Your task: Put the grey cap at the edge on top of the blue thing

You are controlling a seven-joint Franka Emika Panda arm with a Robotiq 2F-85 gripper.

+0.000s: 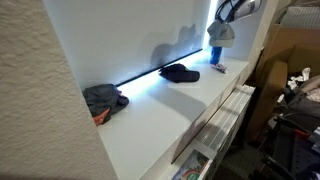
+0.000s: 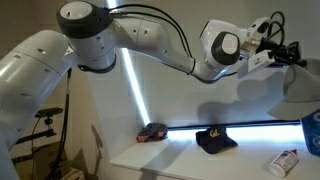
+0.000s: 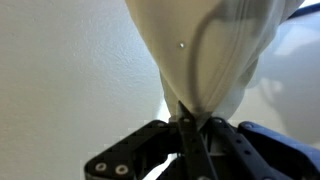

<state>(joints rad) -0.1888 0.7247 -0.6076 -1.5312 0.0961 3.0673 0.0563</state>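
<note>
My gripper [image 3: 186, 122] is shut on the fabric of a pale grey cap [image 3: 210, 50], which takes up the upper middle of the wrist view. In an exterior view the gripper [image 1: 228, 12] holds this cap [image 1: 220, 32] hanging just above the blue thing [image 1: 216, 55], which stands at the far end of the white counter [image 1: 160, 120]. I cannot tell whether the cap touches it. In an exterior view the gripper [image 2: 285, 52] is high at the right with the cap [image 2: 303, 85] below it.
A dark navy cap [image 1: 180, 72] [image 2: 215, 138] lies mid-counter by the wall. A grey and orange cap [image 1: 103, 100] [image 2: 152, 132] lies at the other end. A small bottle [image 2: 285, 160] lies near the blue thing. Cardboard boxes [image 1: 290, 50] stand beyond the counter.
</note>
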